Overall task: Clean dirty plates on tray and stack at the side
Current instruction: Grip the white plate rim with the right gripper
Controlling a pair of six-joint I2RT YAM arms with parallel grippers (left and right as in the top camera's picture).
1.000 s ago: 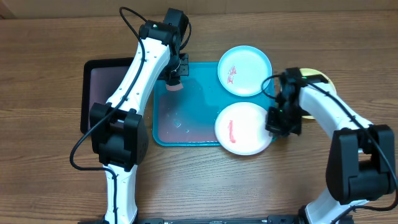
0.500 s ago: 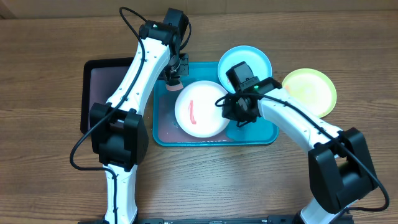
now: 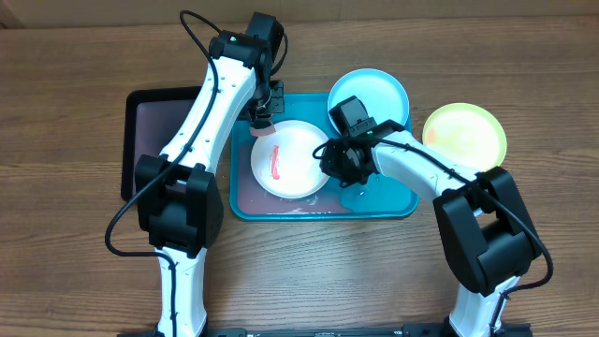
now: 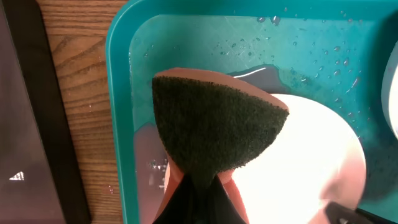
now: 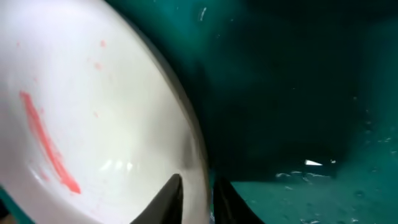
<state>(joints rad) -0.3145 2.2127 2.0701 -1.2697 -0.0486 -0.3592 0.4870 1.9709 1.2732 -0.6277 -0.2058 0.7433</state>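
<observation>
A: Any writing?
B: A white mark [image 4: 15, 176] on the black tray [image 4: 25, 93], unreadable.
A: Jaws?
B: The right gripper [image 5: 196, 199] is letting go of the white plate [image 3: 290, 159] at its right rim, inside the tray [image 3: 393, 201] (red smear showing). The left gripper [image 3: 262, 120] clamps a sponge [image 4: 217, 127] over the plate's far-left edge.

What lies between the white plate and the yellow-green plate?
Overhead view: the right gripper, letting go of the white plate, and its arm cross the tray there, short of the yellow-green plate.
</observation>
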